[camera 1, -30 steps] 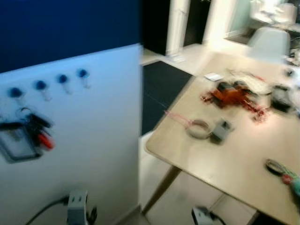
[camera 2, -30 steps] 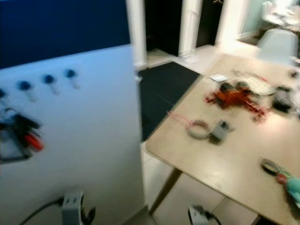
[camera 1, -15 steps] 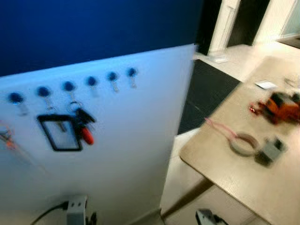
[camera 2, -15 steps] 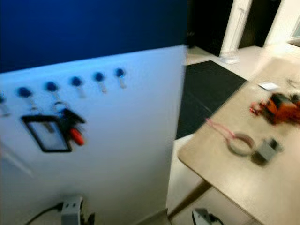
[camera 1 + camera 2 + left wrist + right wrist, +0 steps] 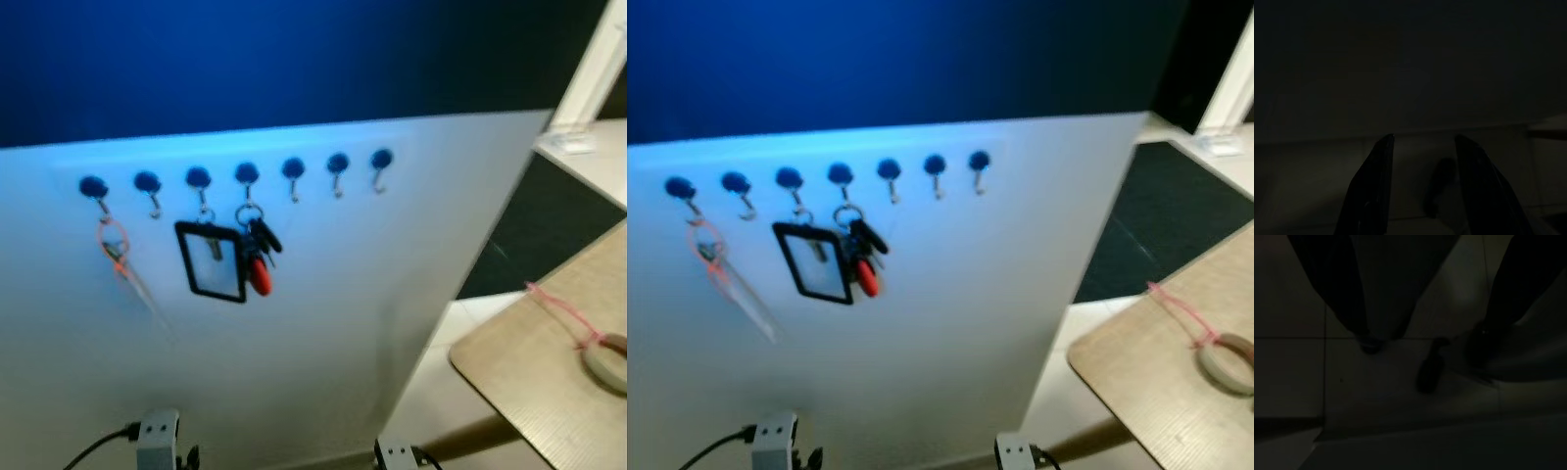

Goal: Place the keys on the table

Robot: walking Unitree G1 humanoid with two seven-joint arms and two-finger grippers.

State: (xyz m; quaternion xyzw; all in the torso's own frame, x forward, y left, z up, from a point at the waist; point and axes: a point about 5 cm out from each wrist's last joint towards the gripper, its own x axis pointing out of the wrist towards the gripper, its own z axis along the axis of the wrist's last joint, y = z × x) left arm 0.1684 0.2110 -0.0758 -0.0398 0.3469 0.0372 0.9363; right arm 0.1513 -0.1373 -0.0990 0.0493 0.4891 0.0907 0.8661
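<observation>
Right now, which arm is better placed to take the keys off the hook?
Probably the left. The keys hang left of centre on the white panel, nearer the left arm. Both claws hang low and open; the table lies to the right.

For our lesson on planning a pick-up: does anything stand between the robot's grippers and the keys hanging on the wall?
Nothing visible does. The keys hang from a blue hook beside a black-framed tag; the wall below them is bare.

Both eye views are softly blurred, with a cool blue cast over the white panel (image 5: pixel 294 323) and a deep blue wall (image 5: pixel 294 59) above. The hooks (image 5: pixel 247 174) and keys (image 5: pixel 257 257) lack sharp edges. The desk (image 5: pixel 1156 392) corner reads warmer. Both wrist views are very dark — black fingers (image 5: pixel 1376 191) barely outlined against dim floor.
</observation>
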